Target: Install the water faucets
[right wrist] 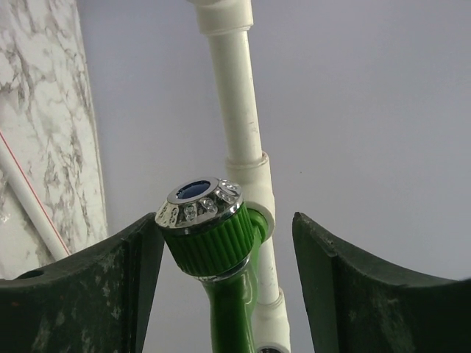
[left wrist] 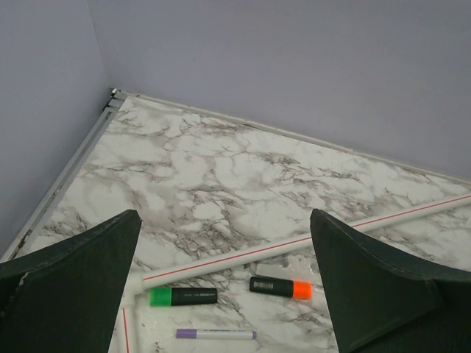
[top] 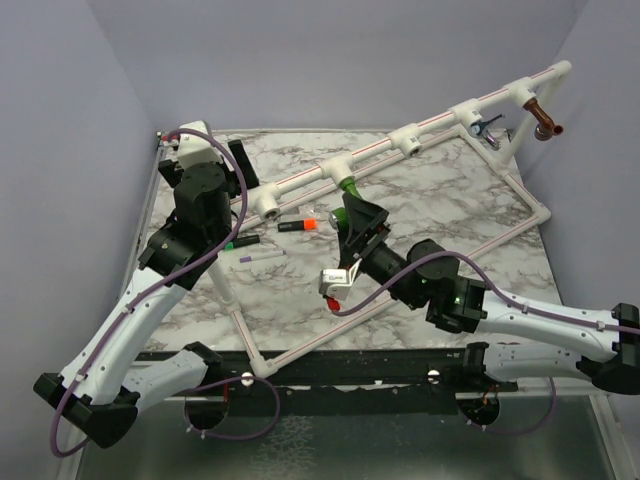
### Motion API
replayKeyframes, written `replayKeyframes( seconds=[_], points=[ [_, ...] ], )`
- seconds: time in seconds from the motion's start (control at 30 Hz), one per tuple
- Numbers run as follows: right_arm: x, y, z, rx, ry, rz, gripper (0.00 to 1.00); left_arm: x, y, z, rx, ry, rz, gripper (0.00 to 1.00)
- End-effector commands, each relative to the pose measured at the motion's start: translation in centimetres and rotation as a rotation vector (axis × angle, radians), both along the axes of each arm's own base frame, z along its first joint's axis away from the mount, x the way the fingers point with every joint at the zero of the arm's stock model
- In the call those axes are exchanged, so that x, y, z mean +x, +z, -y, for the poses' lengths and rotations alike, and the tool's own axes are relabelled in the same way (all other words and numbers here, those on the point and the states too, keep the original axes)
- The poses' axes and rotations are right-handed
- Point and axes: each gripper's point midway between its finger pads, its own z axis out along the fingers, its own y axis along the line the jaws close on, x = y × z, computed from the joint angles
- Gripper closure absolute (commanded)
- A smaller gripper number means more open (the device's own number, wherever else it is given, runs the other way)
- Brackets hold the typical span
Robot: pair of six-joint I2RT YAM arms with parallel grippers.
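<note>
Marble-pattern counter [top: 440, 200], lilac walls [top: 60, 120] close on L, R and rear. A white pipe frame [top: 300, 182] crosses it diagonally, w/ tee fittings along the raised rail.

1. Position. We find the green faucet [right wrist: 213, 246] at the mid-rail tee [top: 335, 168], stem end against the socket. How far it is seated we cannot tell. The chrome faucet [top: 487, 127] and the copper faucet [top: 545, 122] sit at the far R end of the rail.

2. Claw state. The right claw [top: 350, 203] is released, jaws straddling the ribbed knob of the green faucet. One finger is at or near contact; the other shows a clear gap. The left claw [left wrist: 224, 213] is spread wide w/ nothing in it, raised above the marker pens [left wrist: 280, 287].

3. Handling. We judge the green faucet light, stiff and plastic. Threads prob. cross easily, so keep it square to the socket. Take hold on the ribbed collar. The shiny cap looks slick, and the spout may lever it off-axis.

4. Clearance. The rail lies just behind the jaws. Free room is toward the near counter edge. The R wall crowds the far tees.
</note>
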Motion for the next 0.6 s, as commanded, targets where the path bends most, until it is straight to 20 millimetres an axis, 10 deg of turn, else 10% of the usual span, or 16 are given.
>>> replayKeyframes(
  seconds=[0.0,0.23,0.4,0.57],
  points=[
    [0.1,1.1,0.3,0.001,-0.028,0.06,0.3,-3.3,-11.7,0.9,0.253,-0.155,-0.431,0.01],
    [0.6,-0.1,0.4,0.019,-0.053,0.008,0.54,-3.3,-11.7,0.9,0.252,-0.156,-0.431,0.01],
    [0.8,-0.6,0.7,0.057,-0.076,-0.021,0.97,-3.3,-11.9,0.9,0.257,-0.158,-0.435,0.01],
    [0.8,1.2,1.1,0.294,-0.061,-0.136,0.99,-3.4,-12.0,0.8,0.263,-0.156,-0.439,0.01]
  ],
)
